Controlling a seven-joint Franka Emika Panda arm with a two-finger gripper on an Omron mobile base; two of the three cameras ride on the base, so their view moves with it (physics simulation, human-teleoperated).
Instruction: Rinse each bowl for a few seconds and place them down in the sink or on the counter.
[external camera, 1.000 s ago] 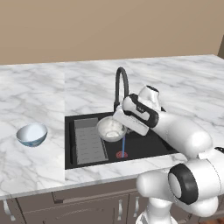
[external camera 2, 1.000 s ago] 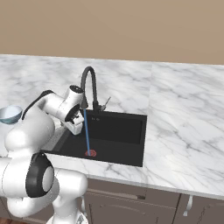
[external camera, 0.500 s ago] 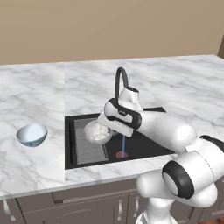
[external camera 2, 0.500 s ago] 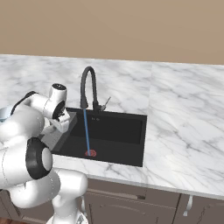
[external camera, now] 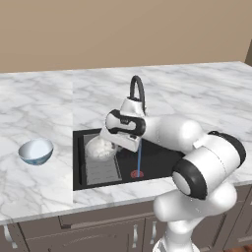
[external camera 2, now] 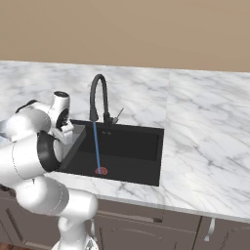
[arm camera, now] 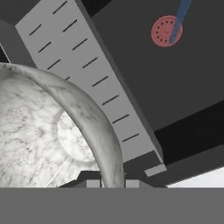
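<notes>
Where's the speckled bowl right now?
The speckled bowl is held in the gripper over the grey ridged tray at the sink's left end, left of the water stream.

Speckled bowl (external camera: 102,147) over sink (external camera: 157,165) tray (external camera: 101,170), other bowl (external camera: 36,151) left on counter (external camera: 39,182)

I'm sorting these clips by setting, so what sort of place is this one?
A rendered kitchen, most likely a home one. A black sink with an arched faucet running water is set into a white marble counter over brown cabinets, and the gripper holds a speckled bowl above the sink.
</notes>
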